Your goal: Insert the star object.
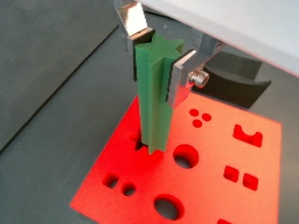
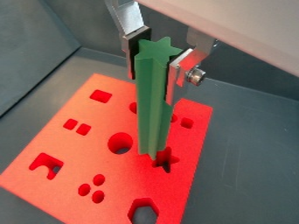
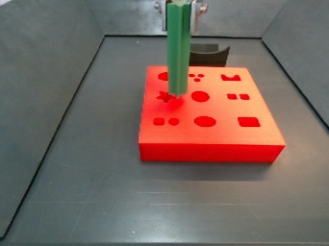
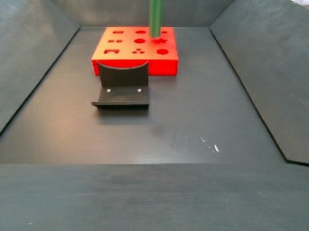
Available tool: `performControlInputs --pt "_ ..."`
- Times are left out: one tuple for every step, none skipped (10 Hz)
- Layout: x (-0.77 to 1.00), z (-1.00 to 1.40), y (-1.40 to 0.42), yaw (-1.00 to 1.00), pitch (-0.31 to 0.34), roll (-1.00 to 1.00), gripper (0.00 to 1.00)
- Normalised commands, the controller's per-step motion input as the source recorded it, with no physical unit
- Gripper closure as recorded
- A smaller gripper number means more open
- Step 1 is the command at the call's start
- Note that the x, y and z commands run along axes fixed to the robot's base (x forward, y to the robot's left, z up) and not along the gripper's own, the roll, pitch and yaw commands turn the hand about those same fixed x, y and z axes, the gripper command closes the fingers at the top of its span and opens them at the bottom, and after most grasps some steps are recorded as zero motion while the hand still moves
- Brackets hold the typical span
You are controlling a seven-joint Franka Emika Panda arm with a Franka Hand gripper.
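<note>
The star object point(image 1: 155, 96) is a long green ridged bar, held upright. My gripper point(image 1: 156, 54) is shut on its upper end, with a silver finger on each side; both wrist views show this point(image 2: 155, 54). The bar's lower end hovers just beside the star-shaped hole point(image 2: 169, 160) near one edge of the red block point(image 2: 65, 162). It is not in the hole. In a side view the bar point(image 3: 179, 53) stands over the block point(image 3: 213, 142), with the gripper point(image 3: 184, 6) at the frame's top. In a side view the bar point(image 4: 156, 16) rises out of frame.
The red block point(image 4: 133, 63) has several other shaped holes: round, square and hexagonal. The dark fixture point(image 4: 122, 91) stands on the floor right beside the block, and also shows in other views point(image 3: 211, 53) point(image 1: 239, 83). Grey bin walls point(image 3: 52, 115) slope up on all sides.
</note>
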Motion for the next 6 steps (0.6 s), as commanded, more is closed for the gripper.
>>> performControlInputs --pt "-0.19 0.29 -0.03 0.22 -0.066 0.28 1.0" --pt "-0.41 -0.04 -0.08 0.07 -0.017 0.35 1.0" --pt "-0.42 -0.14 -0.05 0.03 0.0 0.3 1.0" --pt "-0.12 -0.29 -0.13 0.01 0.057 0.2 1.0" --pt "0.0 -0.22 -0.12 0.03 0.089 0.1 1.0" --pt "0.35 -0.13 -0.01 0.06 0.087 0.0 1.0"
